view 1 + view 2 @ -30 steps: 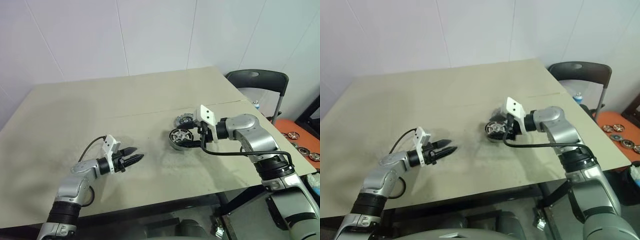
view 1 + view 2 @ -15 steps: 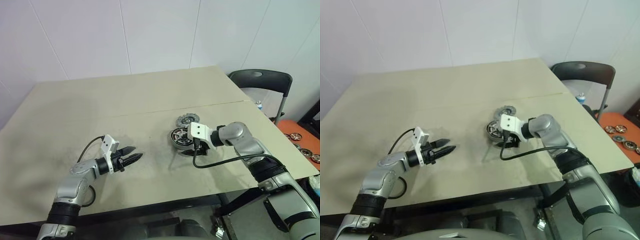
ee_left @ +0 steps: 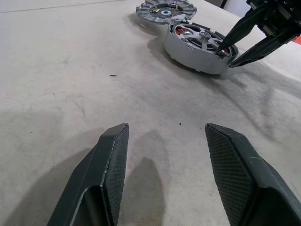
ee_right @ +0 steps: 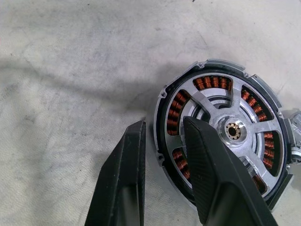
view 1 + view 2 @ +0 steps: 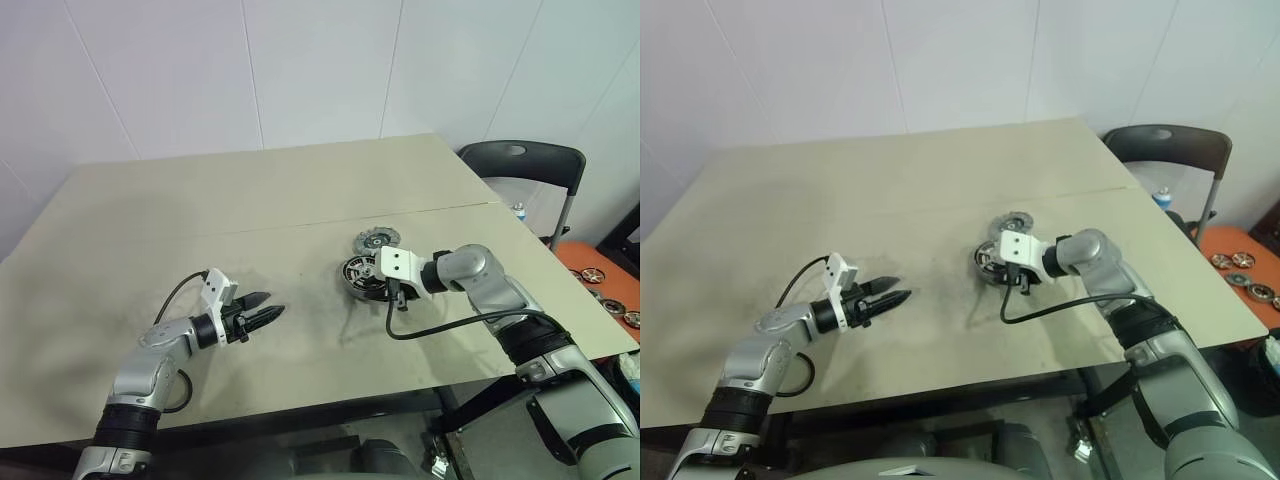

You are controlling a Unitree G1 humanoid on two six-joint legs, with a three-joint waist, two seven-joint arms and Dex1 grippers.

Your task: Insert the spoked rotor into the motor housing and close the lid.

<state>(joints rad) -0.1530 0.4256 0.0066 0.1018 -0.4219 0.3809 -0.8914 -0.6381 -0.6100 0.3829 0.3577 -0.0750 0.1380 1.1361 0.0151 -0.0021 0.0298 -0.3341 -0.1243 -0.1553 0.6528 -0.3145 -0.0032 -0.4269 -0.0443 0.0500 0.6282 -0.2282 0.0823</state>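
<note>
The motor housing [image 5: 358, 275] is a round grey-walled part [image 4: 221, 61] with copper windings, lying right of the table's middle. Silver spokes and a small hub [image 4: 233, 130] lie over the windings inside a black rim, so the spoked rotor appears seated in it. The lid [image 5: 376, 240], a grey notched disc [image 3: 164, 8], lies flat just behind the housing, touching or nearly touching it. My right gripper [image 4: 164, 123] points down at the housing's near edge, one finger outside the wall and one over the windings. A sliver of table shows beside the outer finger. My left gripper [image 3: 165, 127] hovers open and empty, low over the table to the left.
A black cable [image 5: 440, 325] loops from my right wrist back to the forearm. A dark chair [image 5: 520, 160] stands past the table's right corner. An orange surface [image 5: 600, 285] with small round parts lies beyond the right edge. Bare tabletop [image 5: 250, 210] spreads between the two arms.
My right gripper has dropped from above the housing to its near edge and tilted more downward. Its fingers have drawn much closer together, astride the rim. The left arm has not moved.
</note>
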